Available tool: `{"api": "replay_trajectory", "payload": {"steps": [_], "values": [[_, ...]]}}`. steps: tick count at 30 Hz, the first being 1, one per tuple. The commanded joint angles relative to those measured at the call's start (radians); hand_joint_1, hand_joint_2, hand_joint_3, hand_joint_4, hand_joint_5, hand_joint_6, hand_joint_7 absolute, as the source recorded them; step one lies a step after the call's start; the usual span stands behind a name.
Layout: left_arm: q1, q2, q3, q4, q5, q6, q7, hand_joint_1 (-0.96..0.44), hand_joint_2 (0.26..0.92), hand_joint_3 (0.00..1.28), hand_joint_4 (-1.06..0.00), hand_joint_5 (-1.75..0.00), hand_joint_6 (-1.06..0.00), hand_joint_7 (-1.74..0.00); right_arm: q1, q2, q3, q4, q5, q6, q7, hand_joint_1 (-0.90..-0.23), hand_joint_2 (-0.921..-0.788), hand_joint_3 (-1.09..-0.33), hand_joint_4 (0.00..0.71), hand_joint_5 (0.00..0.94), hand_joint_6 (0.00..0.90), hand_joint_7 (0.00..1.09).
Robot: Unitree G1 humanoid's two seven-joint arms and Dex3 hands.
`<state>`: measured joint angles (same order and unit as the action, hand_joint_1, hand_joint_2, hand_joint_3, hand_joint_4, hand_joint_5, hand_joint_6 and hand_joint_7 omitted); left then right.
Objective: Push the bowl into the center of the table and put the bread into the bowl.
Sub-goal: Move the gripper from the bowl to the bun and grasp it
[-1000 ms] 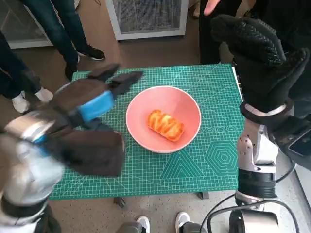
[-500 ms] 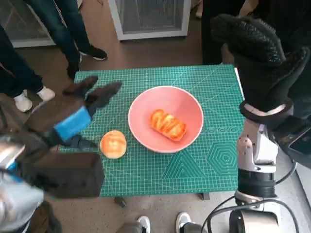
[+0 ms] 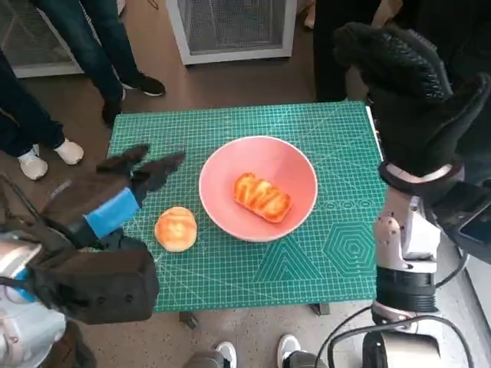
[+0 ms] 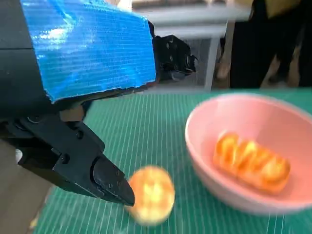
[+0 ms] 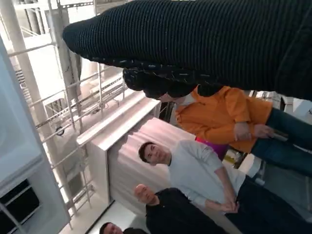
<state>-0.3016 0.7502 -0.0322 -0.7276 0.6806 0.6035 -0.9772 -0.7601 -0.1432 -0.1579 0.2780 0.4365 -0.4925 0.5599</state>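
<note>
- Head view, looking steeply down: you see a small table covered by a green cutting mat, with brown floor around it.
- A pink bowl sits near the middle of the table, upright.
- One piece of bread, a glazed orange loaf, lies inside the bowl.
- A second piece, a round bun, lies on the mat just beside the bowl, on the side of your left hand, apart from the rim.
- Your left hand, black with blue tape on its back, hovers over the table's left edge; its fingers are spread and it holds nothing.
- Left wrist view: one black fingertip shows right next to the blurred bun; you cannot tell if they touch. The bowl and loaf lie past it.
- Your right hand, in its black knitted glove, is raised beyond the table's right edge, with nothing seen in it; whether its fingers are spread or curled cannot be told.
- Right wrist view, turned on its side: the glove is a dark band, with several people behind it.
- People's legs and shoes stand on the floor past the table's far left corner.
</note>
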Motion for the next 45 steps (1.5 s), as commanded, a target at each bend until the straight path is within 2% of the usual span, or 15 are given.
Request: {"api": "replay_trajectory", "payload": {"steps": [1,20,45], "values": [[0.024,0.002,-0.024,0.021,0.013,0.007,0.024,-0.07,0.677,0.00,-0.05,-0.01,-0.19,-0.03,0.011,-0.002,-0.002,0.008,0.006,0.013,0.012,-0.658,-0.921,-0.762,0.308,0.001,0.224,0.42],[0.021,-0.056,-0.198,0.188,0.113,0.070,0.079,-0.14,0.687,0.00,-0.09,-0.01,-0.21,-0.02,0.004,-0.006,-0.008,0.018,0.005,0.008,0.021,-0.658,-0.921,-0.756,0.311,0.002,0.225,0.42],[-0.039,-0.153,-0.289,0.446,0.135,0.072,0.168,-0.06,0.695,0.00,-0.12,-0.01,-0.27,-0.03,0.005,-0.011,-0.011,0.030,-0.008,-0.018,0.028,-0.658,-0.921,-0.757,0.311,0.001,0.228,0.41]]}}
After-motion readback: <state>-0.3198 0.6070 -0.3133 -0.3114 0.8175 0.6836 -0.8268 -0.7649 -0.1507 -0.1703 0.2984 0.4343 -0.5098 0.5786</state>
